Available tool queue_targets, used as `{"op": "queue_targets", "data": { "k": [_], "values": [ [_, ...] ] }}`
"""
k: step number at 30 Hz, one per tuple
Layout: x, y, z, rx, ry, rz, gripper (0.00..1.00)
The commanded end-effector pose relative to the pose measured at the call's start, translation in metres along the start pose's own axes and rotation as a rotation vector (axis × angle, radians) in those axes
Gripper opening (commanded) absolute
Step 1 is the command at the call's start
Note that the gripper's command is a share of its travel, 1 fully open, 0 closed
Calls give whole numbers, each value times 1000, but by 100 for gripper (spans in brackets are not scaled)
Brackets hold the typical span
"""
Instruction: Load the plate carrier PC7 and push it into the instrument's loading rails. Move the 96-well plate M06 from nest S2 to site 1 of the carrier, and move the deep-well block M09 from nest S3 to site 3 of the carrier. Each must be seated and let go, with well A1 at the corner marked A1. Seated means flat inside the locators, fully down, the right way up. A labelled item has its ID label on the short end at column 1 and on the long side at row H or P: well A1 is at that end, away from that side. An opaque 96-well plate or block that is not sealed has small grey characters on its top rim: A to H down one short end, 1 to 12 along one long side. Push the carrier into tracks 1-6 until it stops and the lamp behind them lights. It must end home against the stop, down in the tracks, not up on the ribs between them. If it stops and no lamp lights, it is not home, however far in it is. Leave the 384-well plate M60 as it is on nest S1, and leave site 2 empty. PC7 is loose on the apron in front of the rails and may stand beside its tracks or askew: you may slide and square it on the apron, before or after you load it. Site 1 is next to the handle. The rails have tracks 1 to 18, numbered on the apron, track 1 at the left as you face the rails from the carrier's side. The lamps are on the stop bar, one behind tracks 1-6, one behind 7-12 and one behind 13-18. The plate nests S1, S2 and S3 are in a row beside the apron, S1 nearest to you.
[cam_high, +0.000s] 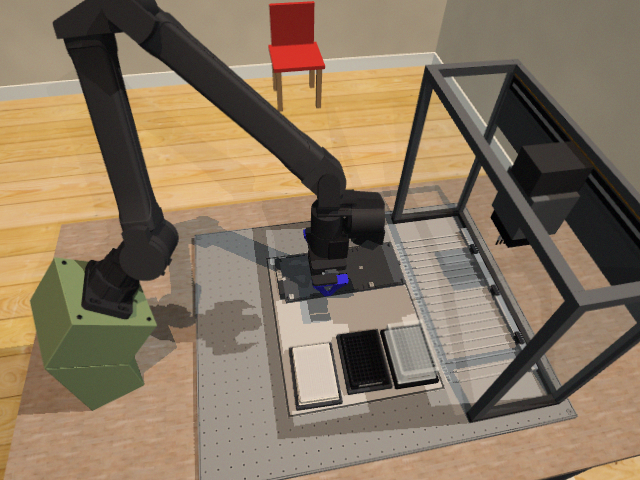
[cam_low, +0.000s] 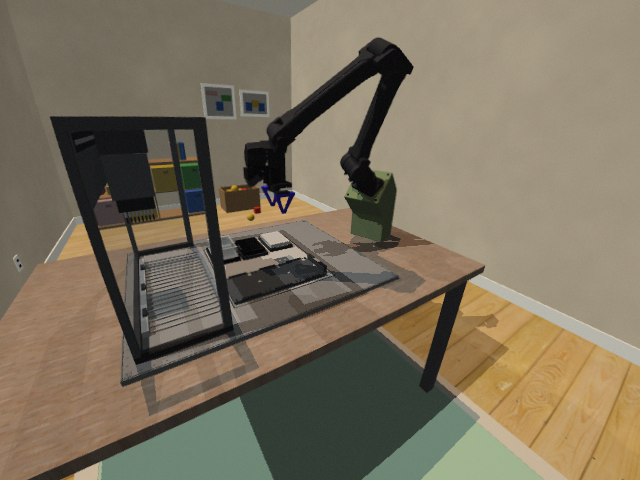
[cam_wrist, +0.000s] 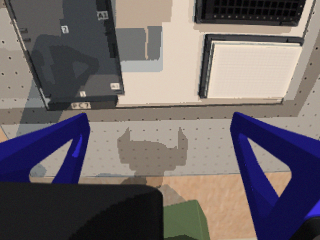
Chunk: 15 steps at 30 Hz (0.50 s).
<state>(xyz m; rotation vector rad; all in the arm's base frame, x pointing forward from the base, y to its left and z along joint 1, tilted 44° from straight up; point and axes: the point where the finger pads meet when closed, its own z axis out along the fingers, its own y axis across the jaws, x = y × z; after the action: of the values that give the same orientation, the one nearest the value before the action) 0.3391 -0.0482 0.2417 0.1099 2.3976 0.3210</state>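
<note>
So far nothing is loaded, judging by how things lie.

From the top, the carrier (cam_high: 372, 266) lies dark on the apron, just beside the rails (cam_high: 454, 294), partly hidden under the arm's wrist. The gripper (cam_high: 330, 285) hangs over the carrier's near edge with its blue fingers spread wide, holding nothing. Below the carrier in the picture, three nests sit in a row: a white plate (cam_high: 314, 373), a black block (cam_high: 363, 359) and a clear plate (cam_high: 410, 352), the clear one closest to the rails. Each looks seated in its nest. Which is M06 or M09 I cannot read here.

From the exterior view, the gripper (cam_low: 278, 200) is well above the carrier (cam_low: 279, 277), open and empty. The carrier rests outside the frame (cam_low: 212, 217), not in the tracks. I cannot make out any lamp.

At the wrist, the two blue fingers stand far apart at the edges of the picture, nothing between them. The carrier (cam_wrist: 70, 55) shows upper left, its sites bare, with small white tags and a label at its end. Right of the carrier lie the white plate (cam_wrist: 252, 70) and part of the black block (cam_wrist: 250, 10).

Left to do, I judge: both transfers, squaring the carrier, and the push home.
</note>
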Motion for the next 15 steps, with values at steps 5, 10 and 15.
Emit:
{"op": "queue_targets", "data": {
  "k": [5, 10, 15],
  "values": [
    [-52, -22, 1, 22, -52, -218, 100],
    [-67, -33, 8, 25, -50, -318, 100],
    [-92, -52, 21, 30, -47, -484, 100]
  ]
}}
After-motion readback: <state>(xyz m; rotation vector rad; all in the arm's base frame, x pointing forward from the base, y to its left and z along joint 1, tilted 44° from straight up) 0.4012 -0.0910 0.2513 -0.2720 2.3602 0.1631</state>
